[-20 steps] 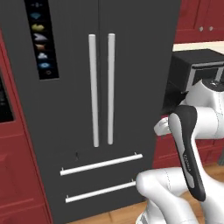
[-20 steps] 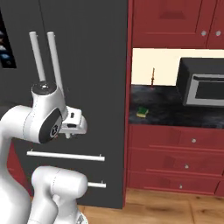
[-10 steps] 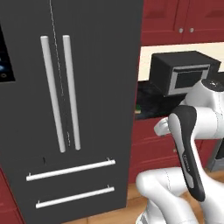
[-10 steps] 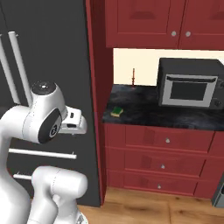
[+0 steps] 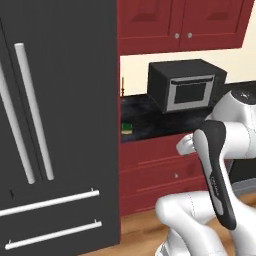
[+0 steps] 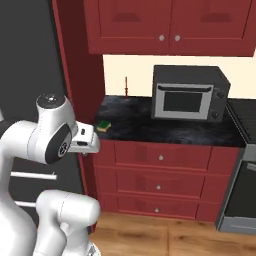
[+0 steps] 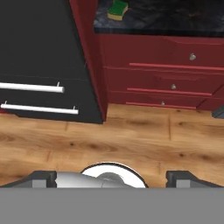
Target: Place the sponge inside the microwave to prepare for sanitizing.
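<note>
Yellow-green sponge (image 6: 104,125) lies on the dark counter (image 6: 165,131), well apart from the released, empty gripper (image 7: 111,178).

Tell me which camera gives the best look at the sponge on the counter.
The hand view: the sponge shows largest there, green layer over yellow, near the dark counter's front edge. The right base view shows it small but whole; in the left base view it is tiny beside the fridge.
</note>
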### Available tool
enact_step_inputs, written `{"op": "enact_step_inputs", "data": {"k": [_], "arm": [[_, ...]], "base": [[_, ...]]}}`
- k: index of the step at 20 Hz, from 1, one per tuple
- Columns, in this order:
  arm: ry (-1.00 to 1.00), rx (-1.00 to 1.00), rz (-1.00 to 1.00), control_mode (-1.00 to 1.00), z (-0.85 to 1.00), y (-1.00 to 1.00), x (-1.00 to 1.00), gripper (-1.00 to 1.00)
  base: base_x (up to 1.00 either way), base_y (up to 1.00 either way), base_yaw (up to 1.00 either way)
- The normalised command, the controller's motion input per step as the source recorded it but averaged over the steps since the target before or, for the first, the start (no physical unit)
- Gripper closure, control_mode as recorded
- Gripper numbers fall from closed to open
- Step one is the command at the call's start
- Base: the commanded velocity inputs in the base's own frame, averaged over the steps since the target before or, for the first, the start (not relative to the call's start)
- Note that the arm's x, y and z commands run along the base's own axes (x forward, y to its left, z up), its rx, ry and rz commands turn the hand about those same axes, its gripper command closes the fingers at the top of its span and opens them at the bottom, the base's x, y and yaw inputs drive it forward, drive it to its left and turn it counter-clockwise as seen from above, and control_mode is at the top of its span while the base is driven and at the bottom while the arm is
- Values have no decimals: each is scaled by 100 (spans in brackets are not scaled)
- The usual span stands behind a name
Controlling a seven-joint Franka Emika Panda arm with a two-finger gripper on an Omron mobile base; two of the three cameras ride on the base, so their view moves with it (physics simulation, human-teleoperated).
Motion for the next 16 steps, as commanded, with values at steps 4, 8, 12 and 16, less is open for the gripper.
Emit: {"op": "enact_step_inputs", "data": {"k": [4, 8, 12, 16], "arm": [[0, 0, 0, 100, 0, 0, 0, -100], [0, 0, 0, 100, 0, 0, 0, -100], [0, 0, 0, 100, 0, 0, 0, -100], [0, 0, 0, 100, 0, 0, 0, -100]], "base": [[47, -77, -1], [40, -64, 10], [32, -40, 6], [40, -7, -3]]}}
